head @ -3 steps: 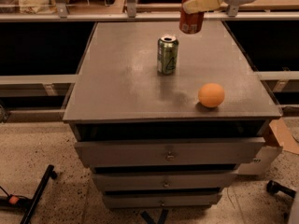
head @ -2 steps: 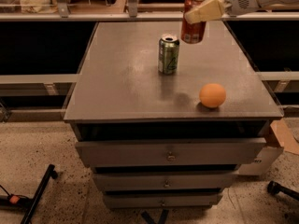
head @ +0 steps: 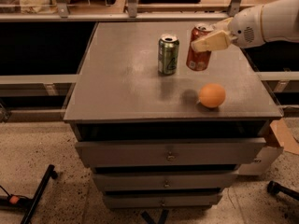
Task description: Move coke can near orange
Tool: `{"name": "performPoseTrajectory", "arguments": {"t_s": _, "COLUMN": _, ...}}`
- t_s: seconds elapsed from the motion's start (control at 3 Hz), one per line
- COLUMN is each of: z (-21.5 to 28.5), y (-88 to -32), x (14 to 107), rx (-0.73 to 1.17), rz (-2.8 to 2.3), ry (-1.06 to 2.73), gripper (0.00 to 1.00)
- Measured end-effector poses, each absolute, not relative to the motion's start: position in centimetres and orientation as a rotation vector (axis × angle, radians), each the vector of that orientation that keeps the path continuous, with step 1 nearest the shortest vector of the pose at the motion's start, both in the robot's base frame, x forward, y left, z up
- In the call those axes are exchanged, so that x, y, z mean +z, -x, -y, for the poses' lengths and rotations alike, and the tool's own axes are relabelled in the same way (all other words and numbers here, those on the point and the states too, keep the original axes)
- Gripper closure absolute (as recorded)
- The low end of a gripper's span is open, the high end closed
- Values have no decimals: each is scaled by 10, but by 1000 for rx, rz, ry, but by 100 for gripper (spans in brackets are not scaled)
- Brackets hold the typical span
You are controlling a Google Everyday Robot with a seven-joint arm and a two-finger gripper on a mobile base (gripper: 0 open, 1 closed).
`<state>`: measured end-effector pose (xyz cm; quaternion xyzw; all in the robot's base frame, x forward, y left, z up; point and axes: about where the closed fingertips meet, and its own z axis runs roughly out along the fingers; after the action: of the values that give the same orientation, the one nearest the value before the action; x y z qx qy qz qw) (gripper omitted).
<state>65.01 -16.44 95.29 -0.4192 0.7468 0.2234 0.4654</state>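
Observation:
The coke can [head: 198,55] is red with white markings and a silver top. It hangs tilted just above the grey cabinet top [head: 121,85], held from the right by my gripper [head: 208,41], which is shut on it. The arm comes in from the upper right. The orange [head: 212,95] lies on the top near the front right, a short way below and right of the can.
A green can [head: 168,54] stands upright just left of the coke can. The cabinet has three drawers [head: 168,155] below. A cardboard box [head: 278,141] sits at the right on the floor, and a black stand leg [head: 32,197] at the lower left.
The gripper has carried the coke can down and toward the front, from the far edge of the cabinet top to beside the green can, closer to the orange.

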Motion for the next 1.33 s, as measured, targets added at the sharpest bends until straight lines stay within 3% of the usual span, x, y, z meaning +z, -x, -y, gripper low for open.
{"name": "performPoseTrajectory", "arguments": {"t_s": 1.33, "z": 156, "y": -644, "x": 911, "rx": 598, "rz": -1807, "ry": 1066, "gripper": 100}}
